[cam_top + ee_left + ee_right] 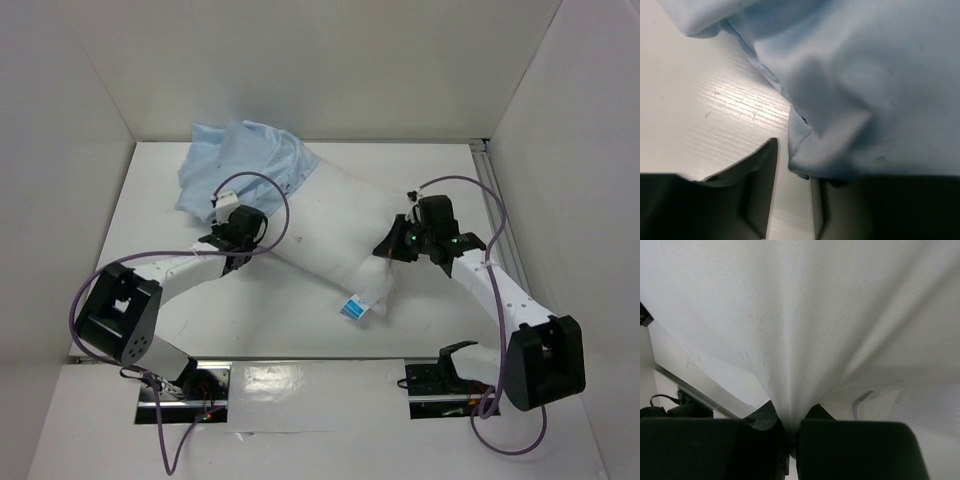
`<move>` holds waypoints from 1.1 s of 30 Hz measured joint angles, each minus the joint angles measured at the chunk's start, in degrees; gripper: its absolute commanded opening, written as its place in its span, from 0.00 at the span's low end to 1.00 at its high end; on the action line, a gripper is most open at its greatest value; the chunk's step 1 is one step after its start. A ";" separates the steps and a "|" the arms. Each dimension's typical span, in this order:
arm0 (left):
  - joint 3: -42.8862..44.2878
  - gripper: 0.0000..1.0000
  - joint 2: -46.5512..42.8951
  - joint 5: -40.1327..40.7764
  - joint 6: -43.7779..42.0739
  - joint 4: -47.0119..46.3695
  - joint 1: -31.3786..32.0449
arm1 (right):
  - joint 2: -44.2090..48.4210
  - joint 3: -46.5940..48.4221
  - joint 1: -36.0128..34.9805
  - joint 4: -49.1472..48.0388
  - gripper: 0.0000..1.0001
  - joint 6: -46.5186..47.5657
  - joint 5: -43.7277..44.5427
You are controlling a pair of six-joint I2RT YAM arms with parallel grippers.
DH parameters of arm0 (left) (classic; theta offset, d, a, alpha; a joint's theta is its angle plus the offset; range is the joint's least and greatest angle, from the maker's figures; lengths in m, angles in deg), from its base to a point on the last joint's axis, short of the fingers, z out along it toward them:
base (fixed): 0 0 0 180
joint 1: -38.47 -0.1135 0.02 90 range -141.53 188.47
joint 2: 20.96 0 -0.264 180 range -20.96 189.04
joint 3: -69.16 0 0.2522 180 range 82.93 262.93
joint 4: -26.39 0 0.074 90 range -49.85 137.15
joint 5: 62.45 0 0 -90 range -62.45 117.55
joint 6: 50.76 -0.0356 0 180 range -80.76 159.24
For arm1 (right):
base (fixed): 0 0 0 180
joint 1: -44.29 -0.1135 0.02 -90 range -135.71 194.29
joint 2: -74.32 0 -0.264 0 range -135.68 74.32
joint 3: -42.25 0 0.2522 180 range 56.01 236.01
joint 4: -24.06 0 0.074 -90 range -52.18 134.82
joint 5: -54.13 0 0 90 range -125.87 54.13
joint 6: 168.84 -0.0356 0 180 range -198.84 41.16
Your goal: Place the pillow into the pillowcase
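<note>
Pinching a fold of the soft, probably light pillow (800,315), the right gripper (790,429) is clamped; the left gripper (795,162) gapes at the limp pillowcase (865,75) hem, the likeliest handhold.

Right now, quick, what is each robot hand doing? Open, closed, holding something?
Left hand: partly open, the pillowcase edge at its tips, not clearly gripped.
Right hand: closed, pinching the pillow.

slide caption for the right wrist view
Right gripper shut on a gathered fold of the plump white fabric pillow.
</note>
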State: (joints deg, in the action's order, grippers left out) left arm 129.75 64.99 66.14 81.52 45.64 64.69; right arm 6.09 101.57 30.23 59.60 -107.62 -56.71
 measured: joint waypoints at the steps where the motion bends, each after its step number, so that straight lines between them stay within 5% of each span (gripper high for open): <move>1: 0.00 0.13 -0.02 -0.28 -0.55 -0.31 -0.33 | 0.00 0.09 0.20 0.13 0.00 0.24 -0.02; 2: 0.13 0.00 -0.04 -0.76 -1.51 -0.35 -0.63 | 0.00 0.15 0.33 0.17 0.00 0.50 -0.13; 9: 6.56 0.00 -1.99 -9.64 -5.09 5.18 -0.42 | -0.94 2.69 0.83 1.16 0.00 1.57 -0.39; 14: 14.99 0.00 -5.25 -21.97 -5.88 9.66 5.68 | -5.18 5.64 0.74 -0.59 0.00 -0.35 -0.57; 19: 31.45 0.00 4.26 -30.45 -6.10 14.08 13.57 | -10.45 7.67 -2.12 -5.35 0.00 -3.28 0.61; 25: 47.10 0.00 15.41 -35.63 -6.73 24.00 14.08 | -12.59 9.79 -3.32 -6.82 0.00 -4.44 2.62; 33: 51.41 0.00 9.09 -41.51 -7.74 31.47 14.29 | 1.29 12.44 -3.56 3.87 0.00 -1.18 8.20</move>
State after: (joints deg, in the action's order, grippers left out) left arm 181.16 74.09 24.63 73.78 77.12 78.98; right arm 7.38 114.01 26.67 63.47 -108.80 -48.51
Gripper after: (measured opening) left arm 0.036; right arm 0.049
